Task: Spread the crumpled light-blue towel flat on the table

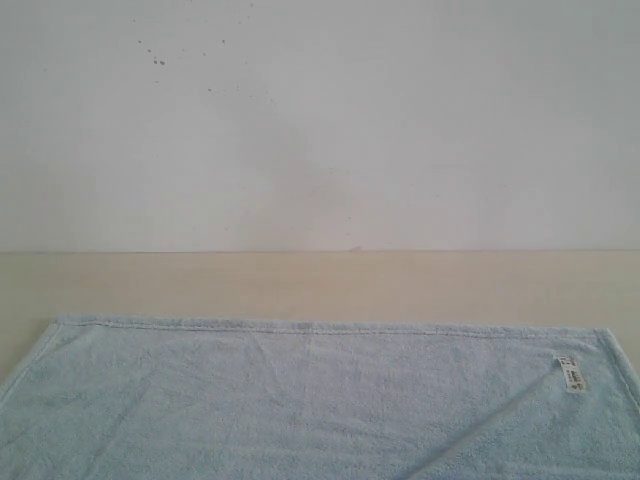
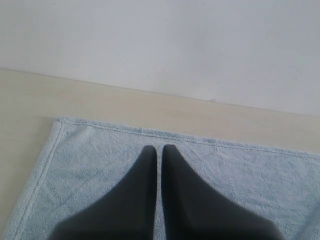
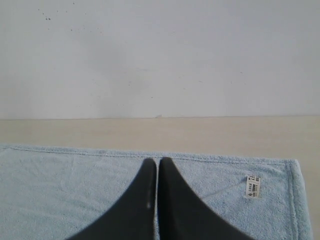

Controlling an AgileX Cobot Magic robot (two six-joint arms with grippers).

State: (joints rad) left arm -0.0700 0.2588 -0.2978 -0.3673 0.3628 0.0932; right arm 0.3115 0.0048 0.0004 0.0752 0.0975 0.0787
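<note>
Right, towel [image 1: 300, 400] lies spread out flat on the table [image 1: 300, 285], covering the near part of the top in the ext. view, w/ its near portion running off the bottom of the frame. Far hem [image 1: 320, 326] runs straight, roughly parallel to the line where table meets wall [image 1: 400, 120], w/ a bare strip of tabletop between them. Both far corners show, squared off, L one slightly rounded. Small white label [image 1: 572, 375] sits near the far R corner, just inside the hem; a faint diagonal crease [image 1: 490, 425] runs from below it toward the near edge. Rest of the cloth looks smooth, only light wrinkles. A few dark specks [image 1: 158, 60] dot the wall upper L. L gripper [image 2: 159, 150]: fingers pressed together, only a hairline slit between them, nothing caught in it; tips sit over the towel's L part, near the far L corner, whether touching the cloth can't tell. R gripper [image 3: 157, 162]: same, closed tight, holding nothing; tips over the towel just inside the far hem, label off to one side, contact w/ cloth unclear too.
</note>
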